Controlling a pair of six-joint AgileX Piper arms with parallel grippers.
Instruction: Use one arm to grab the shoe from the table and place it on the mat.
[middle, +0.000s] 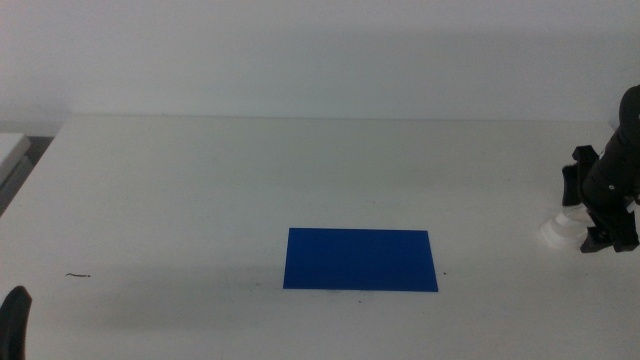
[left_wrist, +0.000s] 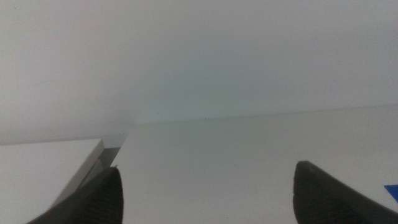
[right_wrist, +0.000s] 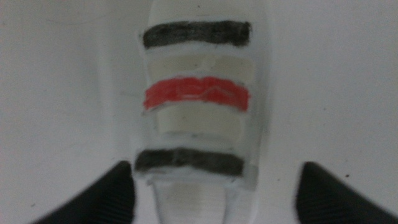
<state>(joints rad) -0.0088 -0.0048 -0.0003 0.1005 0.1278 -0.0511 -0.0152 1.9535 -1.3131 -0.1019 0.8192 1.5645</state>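
The small white shoe (middle: 556, 232) lies on the white table (middle: 200, 190) at the far right. In the right wrist view the shoe (right_wrist: 198, 118) shows two dark stripes and a red stripe across its straps. My right gripper (middle: 590, 212) hangs just over it, open, with one jaw on each side of the shoe (right_wrist: 216, 167). I cannot tell whether the jaws touch it. The deep-blue mat (middle: 360, 260) lies flat at the table's middle front, well to the left of the shoe. My left gripper (middle: 14, 318) waits at the bottom left corner, open and empty (left_wrist: 208, 167).
A small dark scratch mark (middle: 78, 275) is on the table at the front left. A second pale surface (middle: 12, 150) stands beyond the table's left edge, with a dark gap between. A plain wall rises behind the table.
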